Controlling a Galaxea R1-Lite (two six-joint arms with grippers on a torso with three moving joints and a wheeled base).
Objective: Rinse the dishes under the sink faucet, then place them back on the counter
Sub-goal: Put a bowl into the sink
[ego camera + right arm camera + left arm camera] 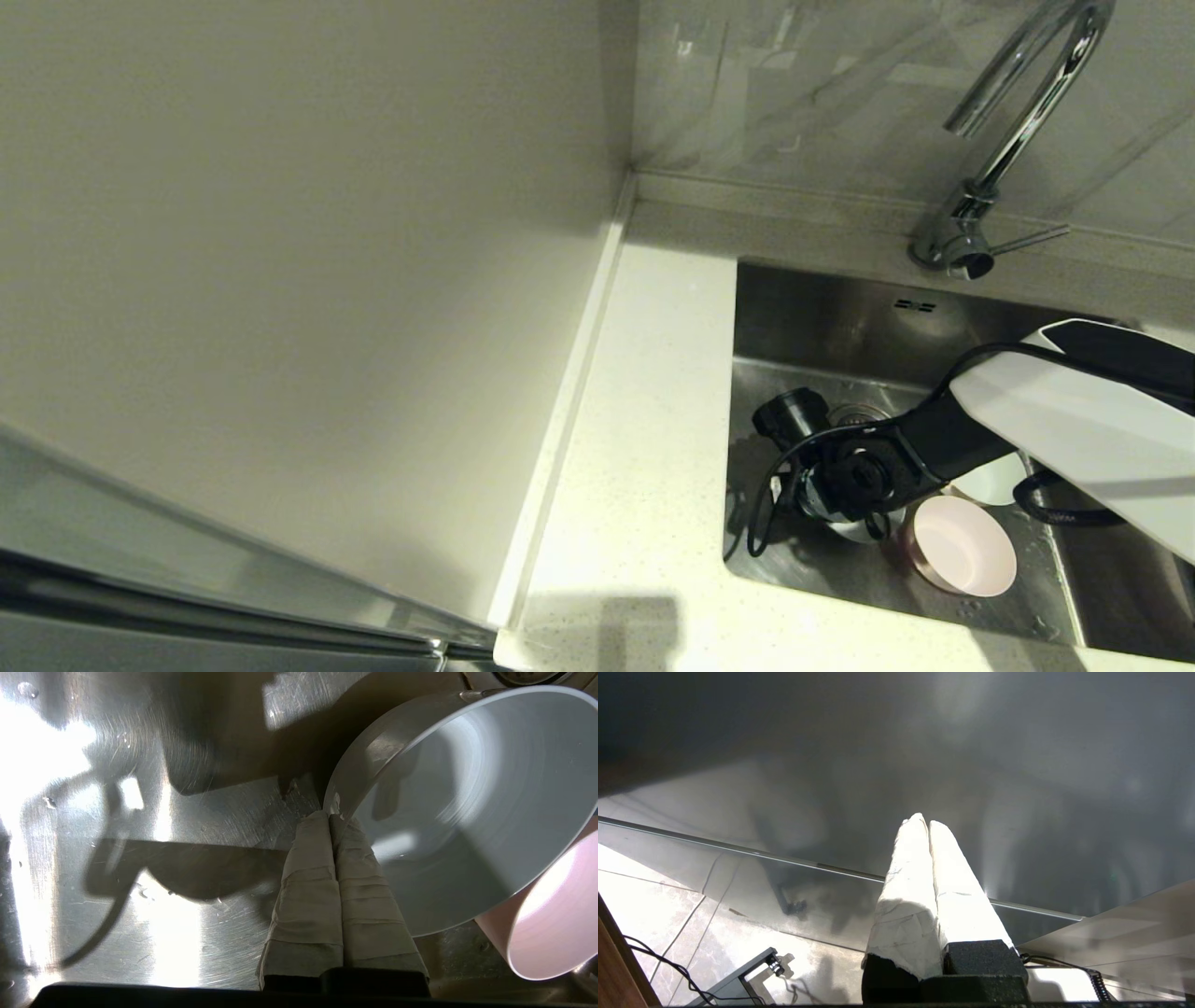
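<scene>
Right wrist view: pale blue bowl (448, 812), tilted, glossy.

Left gripper (928, 823) closed, empty, above tiled floor (654, 905); black cable (668, 963) below.

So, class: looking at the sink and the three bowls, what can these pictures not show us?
- Blue bowl: head view hides it behind the right arm's wrist.
- Whitish bowl: mostly covered by the right arm.
- Drain strainer: half hidden by the wrist.
- Faucet: top cut off by the head view's edge.
- Pink bowl: cut by the right wrist view's edge.
</scene>
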